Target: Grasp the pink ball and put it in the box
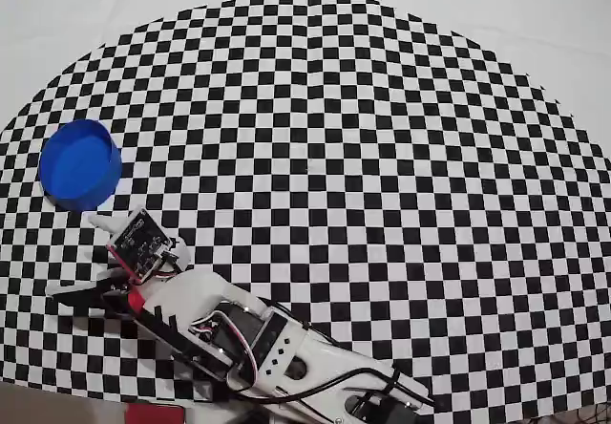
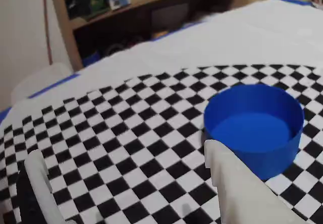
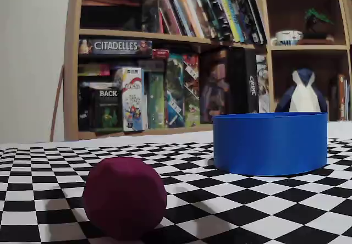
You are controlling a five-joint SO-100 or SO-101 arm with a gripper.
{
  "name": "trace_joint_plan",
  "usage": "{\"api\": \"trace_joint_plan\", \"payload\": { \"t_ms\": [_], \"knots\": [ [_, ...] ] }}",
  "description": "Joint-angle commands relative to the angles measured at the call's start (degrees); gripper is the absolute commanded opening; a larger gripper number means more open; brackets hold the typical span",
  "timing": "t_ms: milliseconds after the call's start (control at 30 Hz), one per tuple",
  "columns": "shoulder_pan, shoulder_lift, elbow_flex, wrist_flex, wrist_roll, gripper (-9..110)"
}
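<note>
while the arm reaches in from the bottom of the overhead view, we see its claw hanging just below the box at the left of the checkered desk. the claw is apart and empty: in the wrist view one white finger sits right in front of the box, the other well off to the left, only checker squares between them. the box stands upright, its inside looks bare blue in the wrist view. the pink ball shows only in the fixed view — resting on the desk, left of the box and nearer the camera, apart from it. we can't find the ball in the overhead view. a bookshelf with games and books stands behind.
</note>
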Motion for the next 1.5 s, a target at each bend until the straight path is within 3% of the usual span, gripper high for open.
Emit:
{"api": "trace_joint_plan", "payload": {
  "t_ms": [0, 1467],
  "knots": [
    [-1.49, 1.41, 0.44, 0.09, -0.18, 38],
    [-5.71, -1.14, 0.18, 3.52, -4.04, 38]
  ]
}}
